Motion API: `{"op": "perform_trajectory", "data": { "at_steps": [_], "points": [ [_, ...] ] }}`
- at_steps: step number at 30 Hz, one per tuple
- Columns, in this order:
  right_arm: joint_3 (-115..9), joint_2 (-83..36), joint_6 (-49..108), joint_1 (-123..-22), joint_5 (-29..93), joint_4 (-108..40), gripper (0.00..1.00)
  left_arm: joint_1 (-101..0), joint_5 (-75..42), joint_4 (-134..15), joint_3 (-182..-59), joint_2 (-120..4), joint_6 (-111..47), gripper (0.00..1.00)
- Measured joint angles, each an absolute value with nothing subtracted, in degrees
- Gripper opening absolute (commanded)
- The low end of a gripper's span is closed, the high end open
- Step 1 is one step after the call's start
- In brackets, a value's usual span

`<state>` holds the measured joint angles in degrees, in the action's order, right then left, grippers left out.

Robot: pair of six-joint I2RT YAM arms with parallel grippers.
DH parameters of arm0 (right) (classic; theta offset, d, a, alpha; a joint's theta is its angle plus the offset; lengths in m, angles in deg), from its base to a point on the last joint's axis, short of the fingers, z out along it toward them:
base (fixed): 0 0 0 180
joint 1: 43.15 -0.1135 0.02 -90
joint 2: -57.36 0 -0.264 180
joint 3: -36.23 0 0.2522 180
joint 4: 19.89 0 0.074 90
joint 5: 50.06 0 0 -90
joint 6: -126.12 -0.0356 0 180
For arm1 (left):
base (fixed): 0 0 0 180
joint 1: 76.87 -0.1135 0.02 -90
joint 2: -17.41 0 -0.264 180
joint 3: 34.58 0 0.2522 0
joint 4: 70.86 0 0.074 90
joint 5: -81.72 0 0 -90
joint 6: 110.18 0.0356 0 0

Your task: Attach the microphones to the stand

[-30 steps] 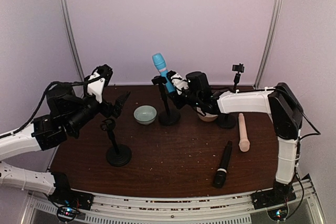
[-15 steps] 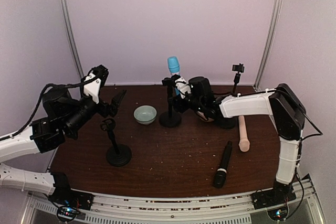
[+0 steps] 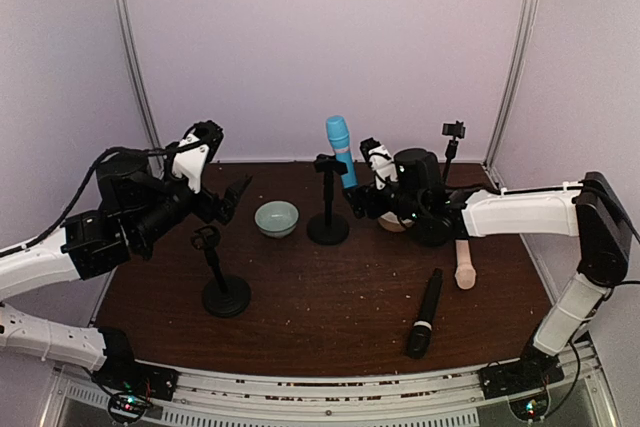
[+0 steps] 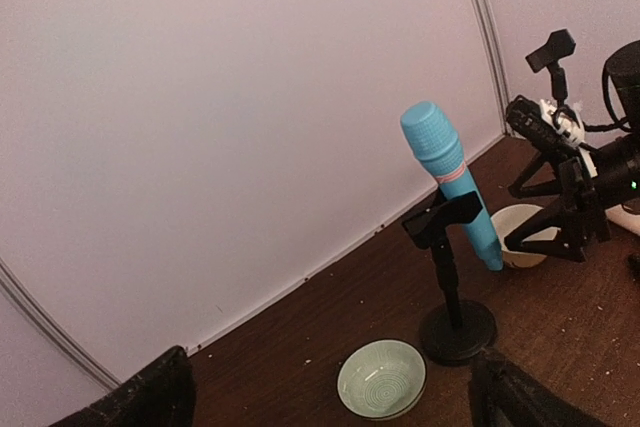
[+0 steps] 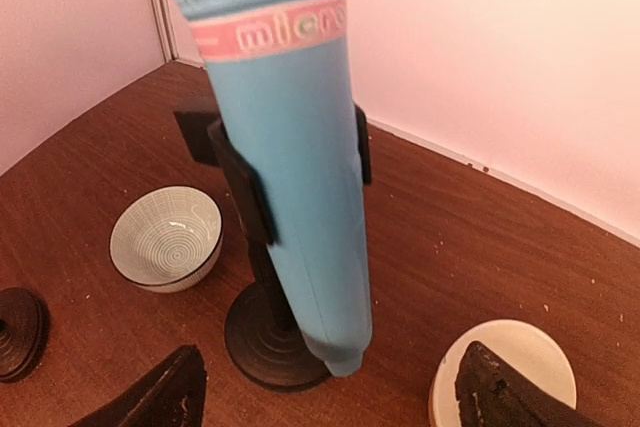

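Observation:
The light blue microphone sits tilted in the clip of the middle stand. My right gripper hangs just right of it, open, with both fingers apart from the blue microphone. The black microphone and the cream microphone lie on the table at the right. My left gripper hovers open and empty above the left stand. A third stand rises at the back right.
A green bowl sits between the left and middle stands. A white bowl lies under my right gripper, near the third stand's base. The back wall is close behind the stands.
My right gripper has opened and let go of the light blue microphone, then drawn back to the right. The microphone now stands more upright in the clip. The left arm shifted slightly.

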<state>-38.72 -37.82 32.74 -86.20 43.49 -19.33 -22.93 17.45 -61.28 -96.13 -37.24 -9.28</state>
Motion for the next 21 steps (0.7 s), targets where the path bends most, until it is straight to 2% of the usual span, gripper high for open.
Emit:
{"op": "perform_trajectory", "data": {
  "at_steps": [4, 11, 16, 21],
  "points": [
    [-34.7, -34.4, 30.1, -87.2, 44.8, -22.0, 0.86, -22.9, 16.1, -56.3, -97.7, -37.3, -12.4, 0.92],
    [-31.7, -25.8, 20.3, -93.1, 53.2, -36.8, 0.80, -22.8, 4.3, -47.3, -98.9, -37.2, -17.9, 0.81],
    [-16.9, -11.3, 8.2, -95.2, 54.3, -42.6, 0.75, -20.3, -1.1, -43.8, -100.1, -41.8, -19.2, 0.79],
    [-4.8, 0.3, -1.8, -99.8, 53.8, -48.7, 0.78, -17.6, -2.2, -40.6, -109.5, -50.4, -19.0, 0.79]
  ]
}}
